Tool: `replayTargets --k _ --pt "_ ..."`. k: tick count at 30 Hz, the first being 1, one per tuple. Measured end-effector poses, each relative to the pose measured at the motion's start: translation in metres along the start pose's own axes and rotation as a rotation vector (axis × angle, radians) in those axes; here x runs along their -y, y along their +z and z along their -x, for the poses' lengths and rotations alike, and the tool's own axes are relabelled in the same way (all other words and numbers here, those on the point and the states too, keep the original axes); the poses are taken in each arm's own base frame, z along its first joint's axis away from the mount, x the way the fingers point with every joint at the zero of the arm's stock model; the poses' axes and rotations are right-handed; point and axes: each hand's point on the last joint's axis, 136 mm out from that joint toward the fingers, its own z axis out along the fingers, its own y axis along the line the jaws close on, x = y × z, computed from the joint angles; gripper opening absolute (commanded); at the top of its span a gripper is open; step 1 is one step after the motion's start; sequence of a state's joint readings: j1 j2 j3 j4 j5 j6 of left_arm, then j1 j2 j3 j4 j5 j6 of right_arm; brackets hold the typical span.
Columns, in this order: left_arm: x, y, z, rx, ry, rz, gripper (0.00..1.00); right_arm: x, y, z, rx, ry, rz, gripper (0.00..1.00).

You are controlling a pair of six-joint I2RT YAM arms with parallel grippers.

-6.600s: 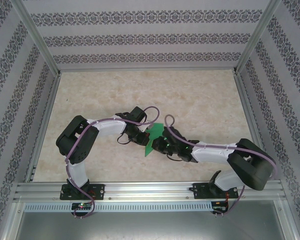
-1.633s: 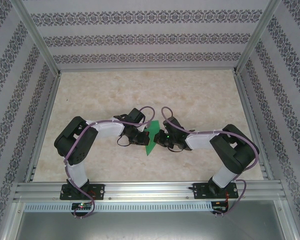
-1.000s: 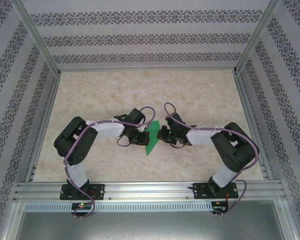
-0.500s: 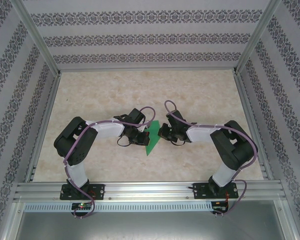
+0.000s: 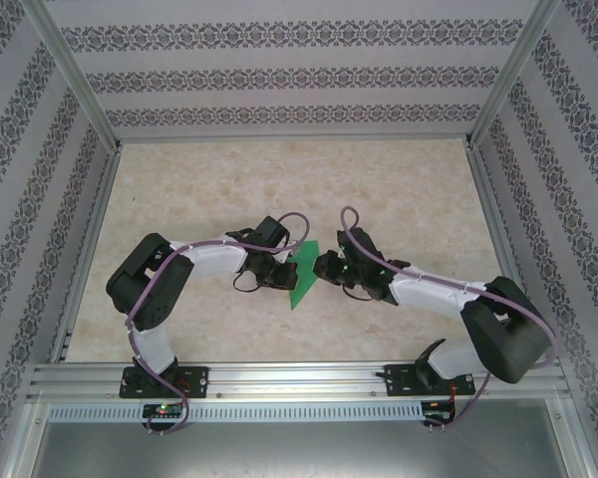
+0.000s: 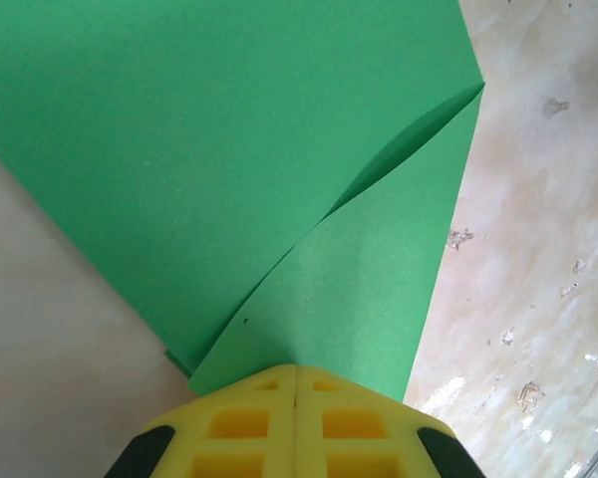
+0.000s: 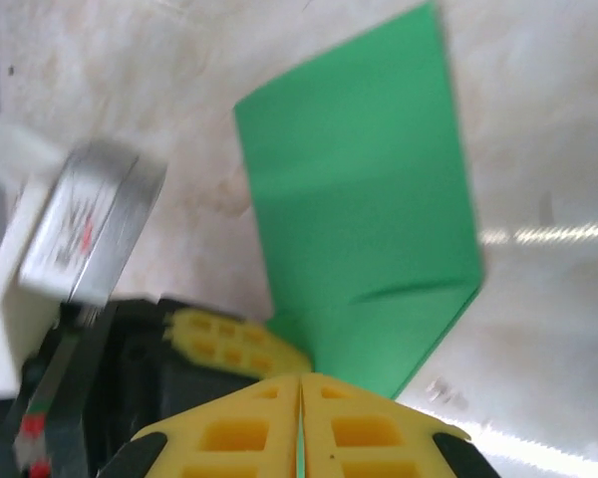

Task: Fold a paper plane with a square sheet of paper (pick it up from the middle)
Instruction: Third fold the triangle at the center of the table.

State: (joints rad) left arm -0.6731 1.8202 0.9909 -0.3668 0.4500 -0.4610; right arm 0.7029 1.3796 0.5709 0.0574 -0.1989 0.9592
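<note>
You are in the middle of the folding, with the square sheet of paper lying low over the middle of the counter, between the two arms. Your left claw is closed with no gap between its yellow pads, and the left wrist view shows the green paper coming straight out from between them, so it is pinching the sheet at its near edge. Your right claw comes in from the opposite side. Its pads are also pressed together, but they are still above the paper, so it is not gripping the sheet yet.

One fold is already in. A flap lies over the rest of the sheet and runs toward a corner, and its curved edge stands slightly proud rather than pressed flat. I judge that this is an early fold and that several more are to come.

The next move calls for one claw to anchor the paper while the other carries its edge across to line up. The fold then needs pressing down so that the crease sets sharply. Go slowly, because thin paper will buckle or slip if both claws pull against each other.

As for writing, the right wrist view shows a white block with a silvery face carrying red marks. They are too blurred to read. The paper itself is plain.
</note>
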Motion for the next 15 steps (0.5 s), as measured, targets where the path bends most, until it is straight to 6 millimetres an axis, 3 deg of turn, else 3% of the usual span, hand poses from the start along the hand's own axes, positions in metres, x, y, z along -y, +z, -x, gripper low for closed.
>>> replayTargets --k 3,6,15 --pt "0.0 0.0 0.0 0.004 0.004 0.008 0.0 0.003 0.007 -0.032 -0.049 0.006 0.003 0.07" --pt "0.0 0.0 0.0 0.005 0.004 0.009 0.0 0.005 0.016 -0.048 -0.076 0.013 -0.007 0.07" --pt "0.0 0.0 0.0 0.005 0.004 0.008 0.0 0.004 0.041 -0.056 -0.088 0.042 0.006 0.06"
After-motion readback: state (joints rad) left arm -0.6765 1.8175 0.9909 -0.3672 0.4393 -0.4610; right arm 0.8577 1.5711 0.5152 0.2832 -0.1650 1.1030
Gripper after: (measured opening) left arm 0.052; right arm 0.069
